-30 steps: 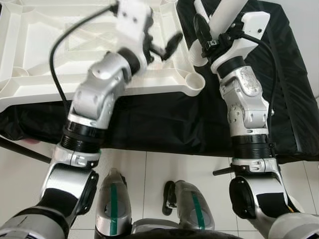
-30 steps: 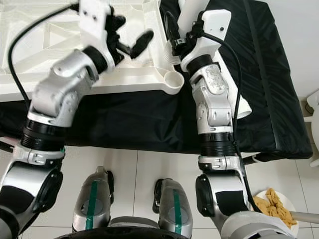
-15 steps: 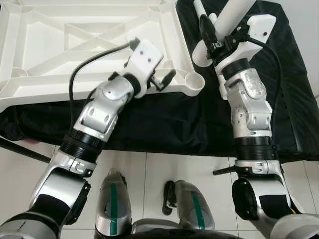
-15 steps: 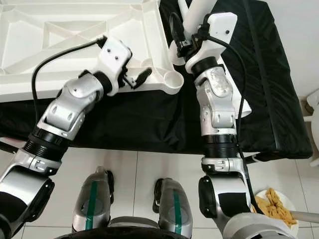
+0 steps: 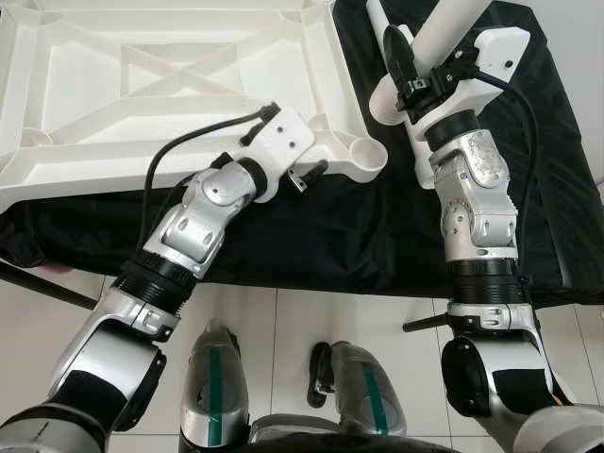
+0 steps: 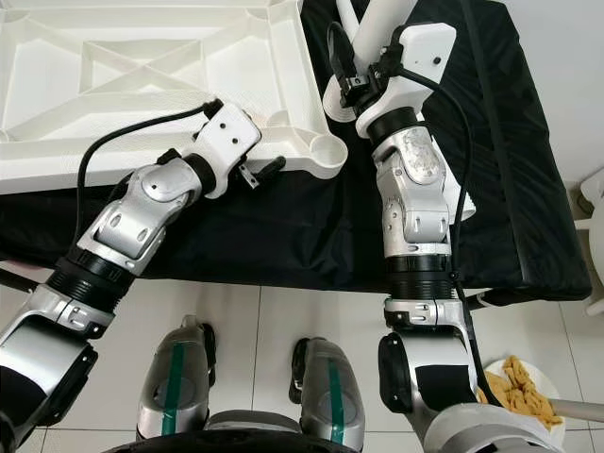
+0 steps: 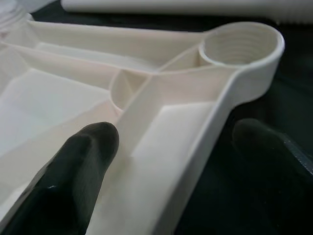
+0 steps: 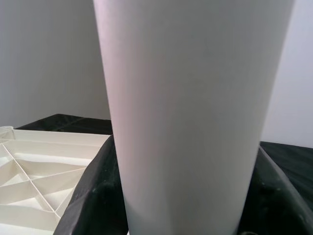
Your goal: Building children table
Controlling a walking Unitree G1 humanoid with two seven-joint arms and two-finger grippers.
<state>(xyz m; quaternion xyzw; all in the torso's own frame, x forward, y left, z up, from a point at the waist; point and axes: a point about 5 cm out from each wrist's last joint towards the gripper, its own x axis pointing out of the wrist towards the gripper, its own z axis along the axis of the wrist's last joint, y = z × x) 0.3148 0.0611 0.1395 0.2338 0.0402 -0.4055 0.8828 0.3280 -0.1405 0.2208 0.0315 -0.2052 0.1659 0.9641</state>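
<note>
right gripper [image 5: 408, 68] clamped on white table leg [image 5: 444, 28], held up just right of tabletop [image 5: 142, 85] near-right corner socket [image 5: 368, 156] | left gripper [image 5: 311, 172] fingers spread, straddling tabletop near rim | step: leg insertion | next: lower leg end into socket, twist

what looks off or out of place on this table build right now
Nothing looks damaged. The white ribbed plastic tabletop lies underside up on the black cloth, its threaded corner socket empty; the right gripper holds the white tube leg.
</note>
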